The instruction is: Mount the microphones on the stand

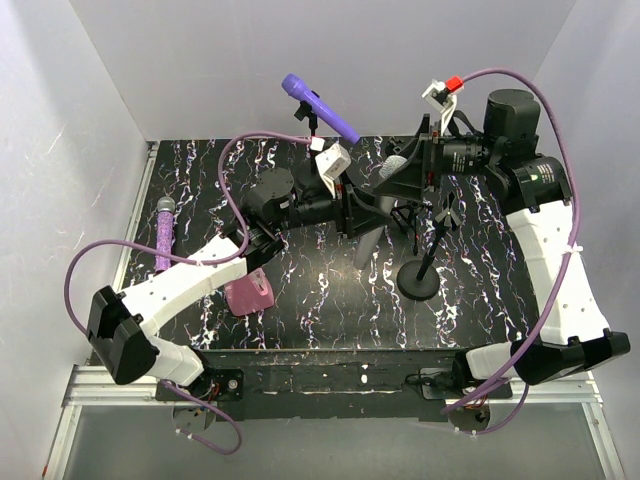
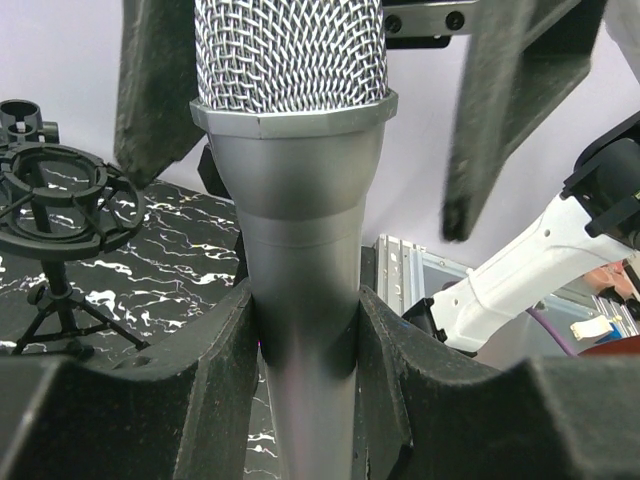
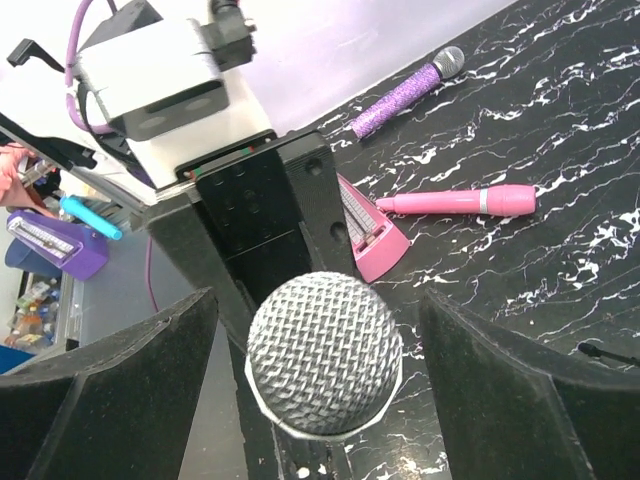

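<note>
silver-grey microphone [image 2: 300, 250]: satin metal, wire-mesh head | table [image 1: 320, 310]: smooth, marbled

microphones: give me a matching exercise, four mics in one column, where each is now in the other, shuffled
1 silver-grey microphone
2 plain purple microphone
3 pink microphone
4 glittery purple microphone

A lying by the left edge of the table
B clamped in the left gripper
C raised above the table at the back
D lying, one end by the pink wedge block

Pairs: 1-B, 2-C, 3-D, 4-A

Stand [image 1: 417, 280] centre-right on table [image 1: 330, 310]; held microphone [image 2: 300, 250] left of it; raised microphone [image 1: 320, 108] far-centre; lying microphone [image 1: 163, 232] left edge; wedge block [image 1: 248, 292] near-left.
</note>
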